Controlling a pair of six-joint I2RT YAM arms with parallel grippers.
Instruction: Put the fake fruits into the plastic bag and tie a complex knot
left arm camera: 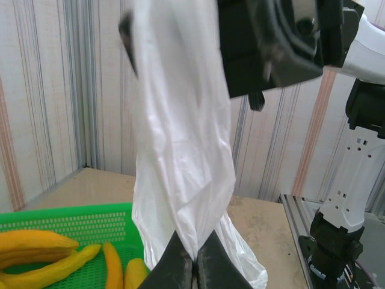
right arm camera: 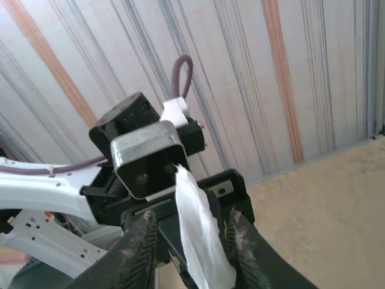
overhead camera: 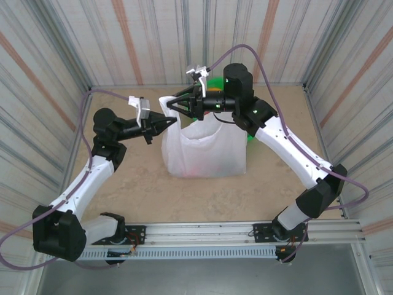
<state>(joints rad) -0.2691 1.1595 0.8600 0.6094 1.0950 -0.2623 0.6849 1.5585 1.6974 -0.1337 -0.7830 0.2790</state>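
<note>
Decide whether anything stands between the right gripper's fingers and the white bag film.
Nothing visible does. A strip of the plastic bag runs up between the open fingers of the right gripper, with no other thing in that gap. The left gripper is shut on the same film.

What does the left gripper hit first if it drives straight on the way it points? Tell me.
The plastic bag: the left gripper is shut on its film. Beyond that stretched film sits the right gripper, probably next in line, though depth is unclear.
</note>
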